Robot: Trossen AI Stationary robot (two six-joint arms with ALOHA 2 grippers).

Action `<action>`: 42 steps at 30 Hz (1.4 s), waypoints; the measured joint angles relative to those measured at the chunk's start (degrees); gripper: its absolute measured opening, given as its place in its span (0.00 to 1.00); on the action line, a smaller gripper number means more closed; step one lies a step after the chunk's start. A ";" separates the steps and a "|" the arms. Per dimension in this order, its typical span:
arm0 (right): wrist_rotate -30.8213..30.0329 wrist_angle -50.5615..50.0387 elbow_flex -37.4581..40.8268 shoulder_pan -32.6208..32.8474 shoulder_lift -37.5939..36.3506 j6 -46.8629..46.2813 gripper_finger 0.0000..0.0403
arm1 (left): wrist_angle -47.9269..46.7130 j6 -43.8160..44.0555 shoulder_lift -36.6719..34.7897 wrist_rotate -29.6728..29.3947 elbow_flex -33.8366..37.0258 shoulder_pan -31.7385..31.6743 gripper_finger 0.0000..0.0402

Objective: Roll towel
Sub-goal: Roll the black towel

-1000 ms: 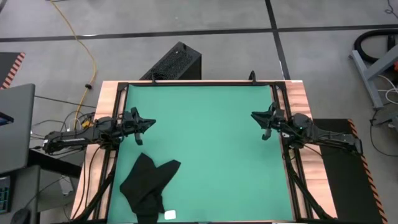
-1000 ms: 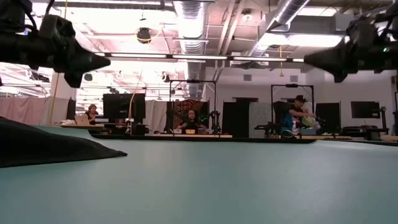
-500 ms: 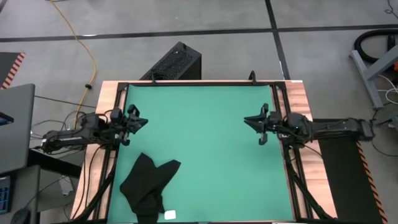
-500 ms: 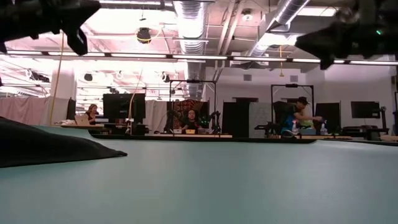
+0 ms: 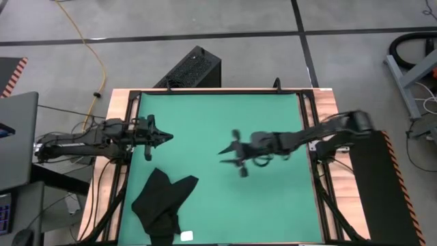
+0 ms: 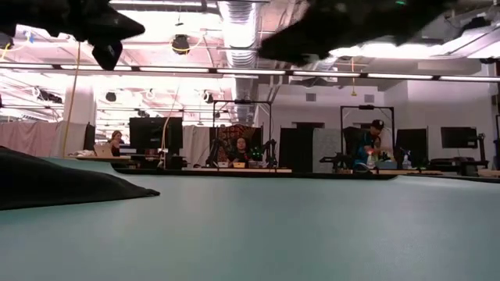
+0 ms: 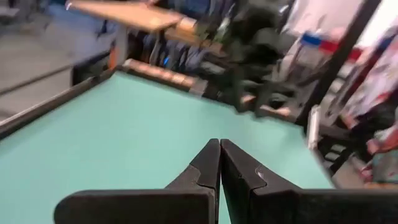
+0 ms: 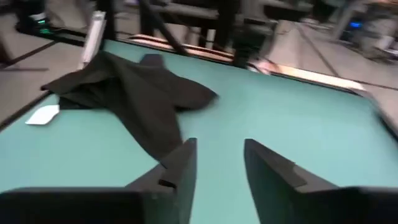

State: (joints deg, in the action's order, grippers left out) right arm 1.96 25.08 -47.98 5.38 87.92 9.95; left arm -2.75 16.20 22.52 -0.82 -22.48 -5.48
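The black towel [image 5: 162, 203] lies crumpled on the green mat [image 5: 225, 116] near the table's near left corner, with its white tag [image 5: 186, 236] at the near edge. It also shows in the low view [image 6: 55, 183] and in the right wrist view [image 8: 134, 87]. My right gripper [image 5: 229, 156] hangs open above the mat's middle, pointing toward the towel, with nothing between its fingers [image 8: 180, 165]. My left gripper [image 5: 167, 137] is shut [image 7: 219, 149] and held level above the mat's left side, beyond the towel's far end.
Black frame rails [image 5: 305, 116] and wooden table strips [image 5: 326, 109] border the mat. A black box [image 5: 191, 68] stands beyond the far edge. The mat's middle and right part are bare. People sit at desks [image 6: 375, 148] in the room behind.
My right gripper has swept from the table's right edge out over the mat's middle, toward the towel, staying at about the same height, and its fingers now stand wider apart. My left gripper has risen, still shut. The towel has stayed where it was.
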 joint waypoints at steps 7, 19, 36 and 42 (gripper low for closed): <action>4.47 3.82 -15.49 1.92 21.51 -0.88 0.55 | -3.48 -1.06 1.75 -2.96 -1.82 0.65 0.00; 1.41 2.65 -32.70 4.41 44.55 -3.79 0.52 | -6.55 -2.05 1.72 -3.01 -1.82 0.64 0.00; -14.08 -8.58 -37.06 4.73 48.40 -10.09 0.08 | -8.75 -3.78 1.86 -4.73 -1.79 0.64 0.00; -18.43 -16.29 -36.23 6.35 39.91 -3.57 0.02 | -8.95 -3.61 2.27 -7.79 -1.77 0.64 0.00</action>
State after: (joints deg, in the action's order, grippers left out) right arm -16.47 8.79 -84.20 11.73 127.83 6.38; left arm -11.70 12.59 24.79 -8.62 -24.25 -4.84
